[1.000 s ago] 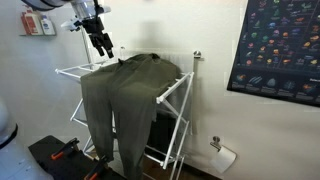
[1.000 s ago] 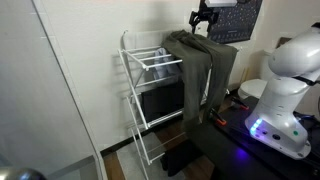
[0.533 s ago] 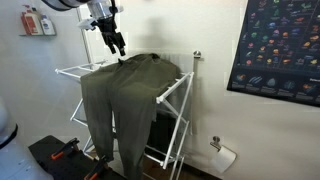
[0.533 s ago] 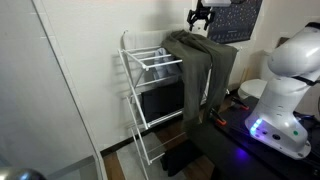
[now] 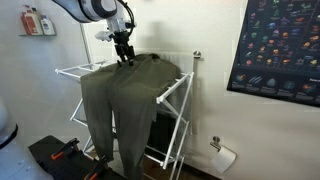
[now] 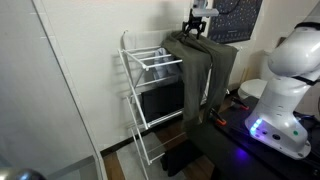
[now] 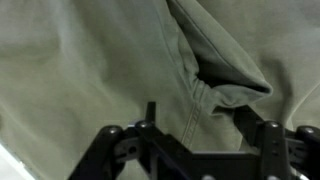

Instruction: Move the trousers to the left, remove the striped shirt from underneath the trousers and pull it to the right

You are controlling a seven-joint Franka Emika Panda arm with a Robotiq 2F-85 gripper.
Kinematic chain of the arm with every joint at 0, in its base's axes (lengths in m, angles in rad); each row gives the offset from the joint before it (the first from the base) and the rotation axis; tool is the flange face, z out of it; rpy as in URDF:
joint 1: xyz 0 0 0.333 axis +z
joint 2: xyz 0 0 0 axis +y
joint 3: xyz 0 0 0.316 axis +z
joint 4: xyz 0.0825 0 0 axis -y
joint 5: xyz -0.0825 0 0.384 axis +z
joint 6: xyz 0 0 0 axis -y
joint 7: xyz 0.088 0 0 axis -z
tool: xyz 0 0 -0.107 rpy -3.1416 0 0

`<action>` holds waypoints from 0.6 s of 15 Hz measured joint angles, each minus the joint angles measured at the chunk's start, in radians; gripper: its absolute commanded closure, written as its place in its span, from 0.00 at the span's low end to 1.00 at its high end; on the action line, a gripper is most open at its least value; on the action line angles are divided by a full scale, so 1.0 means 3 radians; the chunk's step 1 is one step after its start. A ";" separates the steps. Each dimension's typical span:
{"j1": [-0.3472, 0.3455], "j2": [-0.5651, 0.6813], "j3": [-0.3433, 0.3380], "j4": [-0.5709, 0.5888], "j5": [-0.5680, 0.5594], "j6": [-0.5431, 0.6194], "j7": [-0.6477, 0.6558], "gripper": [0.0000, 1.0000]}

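The olive-green trousers hang over the top of a white drying rack, legs down the front; they show in both exterior views. My gripper is right above the waist end of the trousers, at the top of the rack. In the wrist view the fingers stand wide apart with a folded seam of the olive cloth between them, close to or touching it. The gripper is open. The striped shirt is partly hidden.
The rack's white bars stick out beside the trousers. A wall with a dark poster is behind. The robot's white base stands beside the rack. A small shelf of bottles hangs on the wall.
My gripper has moved sideways and come down onto the top of the trousers. The trousers have not moved.
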 measured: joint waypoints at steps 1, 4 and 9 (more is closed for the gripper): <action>0.0005 0.0060 -0.0010 0.0053 0.0000 0.0000 0.0002 0.58; 0.0029 0.0177 -0.0035 0.0176 0.0006 0.0000 0.0003 0.80; 0.0065 0.0274 -0.0041 0.0231 0.0099 0.0000 0.0003 1.00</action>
